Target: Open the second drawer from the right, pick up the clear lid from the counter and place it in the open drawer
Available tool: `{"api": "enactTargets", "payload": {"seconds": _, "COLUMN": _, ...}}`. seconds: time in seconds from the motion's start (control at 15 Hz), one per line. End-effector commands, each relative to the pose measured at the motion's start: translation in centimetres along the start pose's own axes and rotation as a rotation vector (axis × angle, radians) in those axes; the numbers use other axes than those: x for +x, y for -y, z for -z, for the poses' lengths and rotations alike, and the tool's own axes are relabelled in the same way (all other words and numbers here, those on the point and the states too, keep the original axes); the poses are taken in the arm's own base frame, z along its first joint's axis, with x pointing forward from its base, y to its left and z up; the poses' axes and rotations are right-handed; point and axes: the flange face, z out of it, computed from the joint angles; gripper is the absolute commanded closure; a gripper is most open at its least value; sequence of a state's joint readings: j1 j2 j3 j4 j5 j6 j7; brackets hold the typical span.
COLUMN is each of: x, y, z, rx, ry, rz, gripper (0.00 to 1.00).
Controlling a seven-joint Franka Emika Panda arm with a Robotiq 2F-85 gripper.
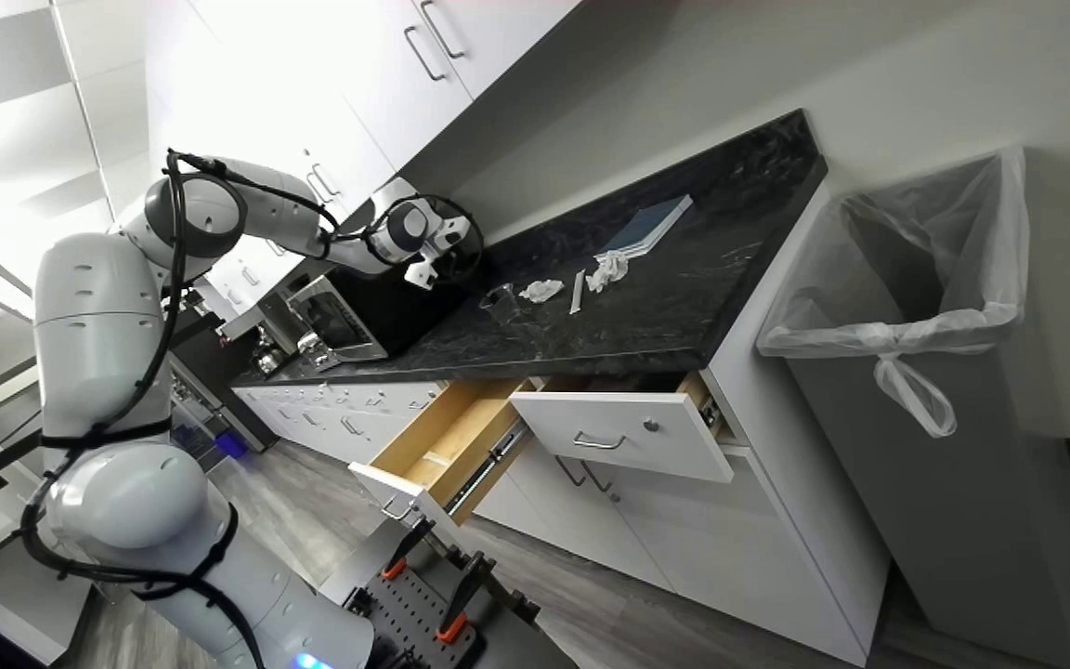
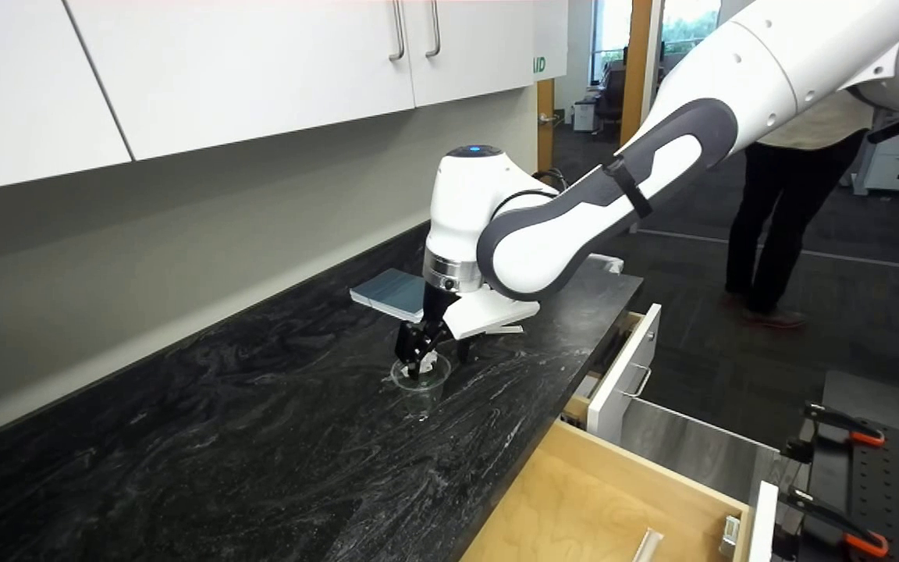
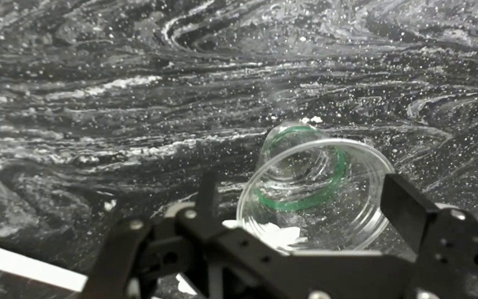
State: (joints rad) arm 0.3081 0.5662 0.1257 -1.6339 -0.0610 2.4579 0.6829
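Note:
A clear plastic cup [image 1: 501,302] with a green band stands on the black counter [image 1: 656,321]. It also shows in an exterior view [image 2: 421,400] and the wrist view [image 3: 301,203]. I see no separate clear lid. My gripper [image 2: 438,355] points down at the cup. In the wrist view my gripper [image 3: 299,189] is open, its fingers on either side of the rim. The right finger is at or very near the rim; the left is a little apart. The second drawer from the right [image 1: 470,455] is pulled out, its tan inside also showing in an exterior view [image 2: 637,472].
The wider white drawer [image 1: 623,432] beside it is partly open. Crumpled tissues [image 1: 542,291], a white strip [image 1: 577,292] and a blue notebook [image 1: 646,228] lie on the counter. A lined trash bin [image 1: 925,446] stands at the counter's end. White cabinets [image 2: 262,70] hang above.

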Motion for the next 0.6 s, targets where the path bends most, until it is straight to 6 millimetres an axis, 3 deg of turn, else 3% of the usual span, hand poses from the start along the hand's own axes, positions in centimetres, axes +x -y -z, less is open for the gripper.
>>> {"api": "enactTargets", "payload": {"seconds": 0.0, "x": 1.2, "y": 0.2, "z": 0.0, "rx": -0.02, "ry": -0.022, "rz": -0.05, "gripper": 0.0}}
{"api": "enactTargets", "payload": {"seconds": 0.47, "x": 1.7, "y": -1.5, "z": -2.5, "rx": -0.072, "ry": -0.029, "rz": -0.117, "gripper": 0.0}}
{"api": "enactTargets", "payload": {"seconds": 0.53, "x": 1.6, "y": -1.6, "z": -2.8, "rx": -0.075, "ry": -0.031, "rz": -0.126, "gripper": 0.25}}
